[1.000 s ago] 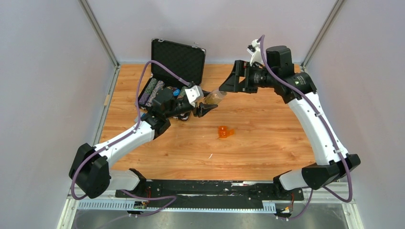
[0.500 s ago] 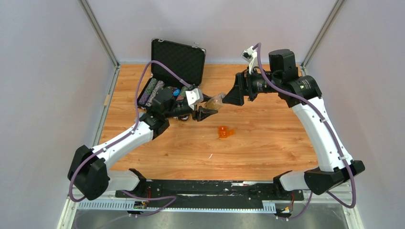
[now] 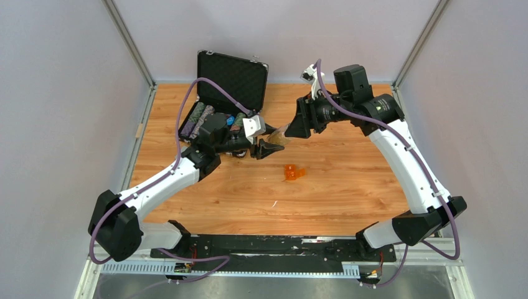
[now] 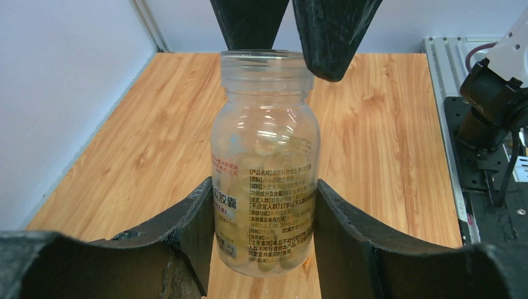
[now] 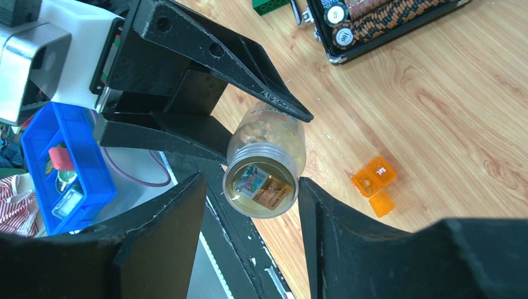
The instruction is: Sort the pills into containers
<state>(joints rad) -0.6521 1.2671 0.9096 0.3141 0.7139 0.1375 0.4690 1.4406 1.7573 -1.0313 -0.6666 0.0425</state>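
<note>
The box (image 3: 292, 172) is lying on the table (image 3: 348, 187) near its middle, orange and translucent, well apart from both arms. The overhead view is giving only an orange blot. The right wrist view is resolving it into joined cube compartments, one top face carrying a mark too small to read.

The bottle (image 4: 264, 124) is hanging above the table, up and left of the box in the overhead view, lying roughly level between the two grippers. The left gripper (image 4: 264, 187) is clenching it: the left wrist view is showing both fingers pressing the sides of the lower body, over the printed label. The same view is showing the clear threaded neck pointing away from that camera.

The right gripper (image 5: 250, 187) is flanking that neck end. Its own camera is looking straight into the round end, with one finger seeming to touch the rim and a thin gap showing at the other. It is still closing, not gripping yet. Yellowish pills (image 5: 264, 128) are showing through the wall here more plainly than in the left wrist view.

Only the overhead view is taking in the whole black case (image 3: 231, 78), standing open at the back left. The right wrist view is catching just its corner with rows of chips (image 5: 373, 15), plus a blue bin (image 5: 93, 180) past the left arm.
</note>
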